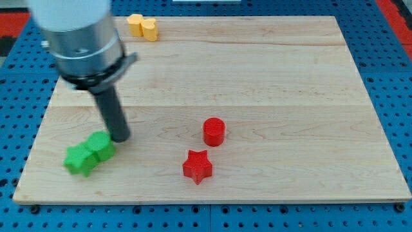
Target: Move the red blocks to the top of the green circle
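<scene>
Touching green block pair (89, 154): my tip (121, 138); red cylinder (214, 131), red star (197, 166) apart.

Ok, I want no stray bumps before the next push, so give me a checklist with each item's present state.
1. My tip visible: ok.
2. Tip clear of the green blocks: cannot tell, it sits right at their upper right edge.
3. Red cylinder and red star on the board: ok.
4. Red blocks above the green circle: not ok, both lie well toward the view's right.
5. Tip behind a red block: not ok.
6. Yellow blocks out of the way: ok, top edge.
</scene>
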Tool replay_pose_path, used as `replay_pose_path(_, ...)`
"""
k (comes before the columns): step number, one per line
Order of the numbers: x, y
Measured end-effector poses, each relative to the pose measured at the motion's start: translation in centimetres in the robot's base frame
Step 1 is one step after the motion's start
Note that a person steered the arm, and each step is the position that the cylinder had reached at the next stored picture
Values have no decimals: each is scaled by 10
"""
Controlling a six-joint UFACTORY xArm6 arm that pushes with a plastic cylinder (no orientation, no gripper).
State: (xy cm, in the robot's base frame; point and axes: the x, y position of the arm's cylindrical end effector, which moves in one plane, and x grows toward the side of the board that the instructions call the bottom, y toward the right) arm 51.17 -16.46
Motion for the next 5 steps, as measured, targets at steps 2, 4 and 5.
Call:
replay_pose_path(2, 99, 91)
replay_pose_path(4, 43, 147)
replay_pose_path(5, 47, 204)
